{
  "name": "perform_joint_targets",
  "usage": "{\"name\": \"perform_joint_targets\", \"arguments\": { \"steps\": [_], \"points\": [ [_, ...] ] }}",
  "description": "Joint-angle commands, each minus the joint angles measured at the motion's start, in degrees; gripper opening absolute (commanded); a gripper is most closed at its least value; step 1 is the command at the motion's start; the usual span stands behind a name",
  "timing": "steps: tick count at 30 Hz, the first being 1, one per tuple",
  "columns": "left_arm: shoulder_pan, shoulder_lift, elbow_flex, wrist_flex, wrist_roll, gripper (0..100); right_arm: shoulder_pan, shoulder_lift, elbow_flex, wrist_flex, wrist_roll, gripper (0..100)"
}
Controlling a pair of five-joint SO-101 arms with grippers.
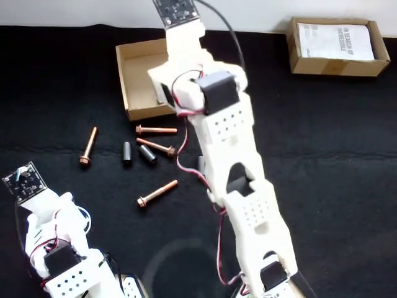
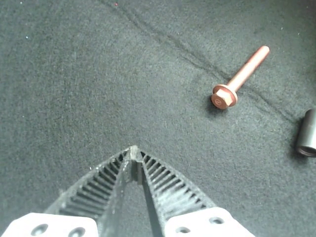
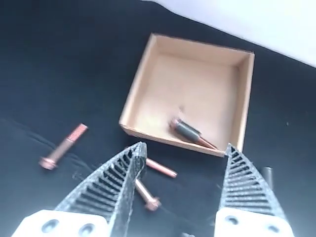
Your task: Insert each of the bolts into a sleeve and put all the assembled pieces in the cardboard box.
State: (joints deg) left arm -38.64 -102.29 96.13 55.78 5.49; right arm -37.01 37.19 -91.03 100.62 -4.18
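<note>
Your right gripper (image 3: 185, 147), ribbed fingers spread wide, hangs over the cardboard box (image 3: 139, 84). Inside, a copper sleeved bolt (image 3: 189, 131) lies flat, diagonal to the walls. Your left gripper (image 2: 134, 150) is pinched closed, empty.

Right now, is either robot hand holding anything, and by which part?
Nothing is held. The left gripper is shut and empty above the cloth; the right gripper hangs open over the cardboard box.

Shiny metal bolts (image 1: 159, 192) lie on matt, felt-like cloth (image 1: 322, 161).
</note>
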Motion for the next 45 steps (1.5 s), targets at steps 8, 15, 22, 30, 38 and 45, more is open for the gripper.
{"name": "perform_joint_targets", "arguments": {
  "steps": [8,15,22,30,38,45],
  "points": [
    [0.0,-1.5,0.9,0.2,-0.3,1,-7.4,-33.2,51.8,0.4,-3.8,22.8],
    [0.0,-1.5,0.9,0.2,-0.3,1,-3.2,-39.6,76.0,-2.0,-3.8,22.8],
    [0.0,-1.5,0.9,0.2,-0.3,1,1.0,-39.3,89.1,-15.3,-3.8,22.8],
    [0.0,-1.5,0.9,0.2,-0.3,1,1.0,-39.3,102.1,-28.8,-3.8,22.8],
    [0.0,-1.5,0.9,0.2,-0.3,1,1.1,-39.2,110.2,-39.9,-3.5,22.8],
    [0.0,-1.5,0.9,0.1,-0.3,1,1.1,-39.1,114.2,-47.9,-3.5,22.8]
  ]
}}
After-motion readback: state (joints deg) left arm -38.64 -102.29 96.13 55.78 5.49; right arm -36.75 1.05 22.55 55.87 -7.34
